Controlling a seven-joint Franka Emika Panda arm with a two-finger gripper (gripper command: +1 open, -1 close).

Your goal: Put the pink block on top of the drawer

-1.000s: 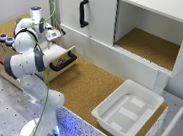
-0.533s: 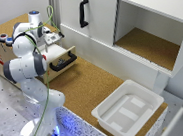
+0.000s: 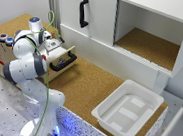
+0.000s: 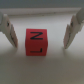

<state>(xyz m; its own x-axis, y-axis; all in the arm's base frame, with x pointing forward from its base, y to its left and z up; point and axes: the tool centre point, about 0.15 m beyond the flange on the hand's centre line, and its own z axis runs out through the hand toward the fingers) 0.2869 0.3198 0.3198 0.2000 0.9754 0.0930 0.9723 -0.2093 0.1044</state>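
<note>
In the wrist view the pink block (image 4: 36,41), with a dark letter on its top face, rests on a pale surface. My gripper (image 4: 40,34) is open, with one finger (image 4: 8,30) on each side of the block and a small gap to each. In the exterior view my gripper (image 3: 54,44) hangs over the low wooden box unit (image 3: 14,25) at the exterior view's left. Just below the hand, the plywood drawer (image 3: 66,57) with its black bar handle (image 3: 64,61) is pulled out. The hand hides the block in this view.
Small round blue and red objects (image 3: 5,39) sit on the box unit's top. A white cabinet with a black vertical handle (image 3: 82,12) and an open compartment (image 3: 145,44) stands behind. A white plastic tray (image 3: 126,108) lies on the cork surface at the exterior view's right.
The arm has shifted slightly downward. The hand stays over the drawer unit.
</note>
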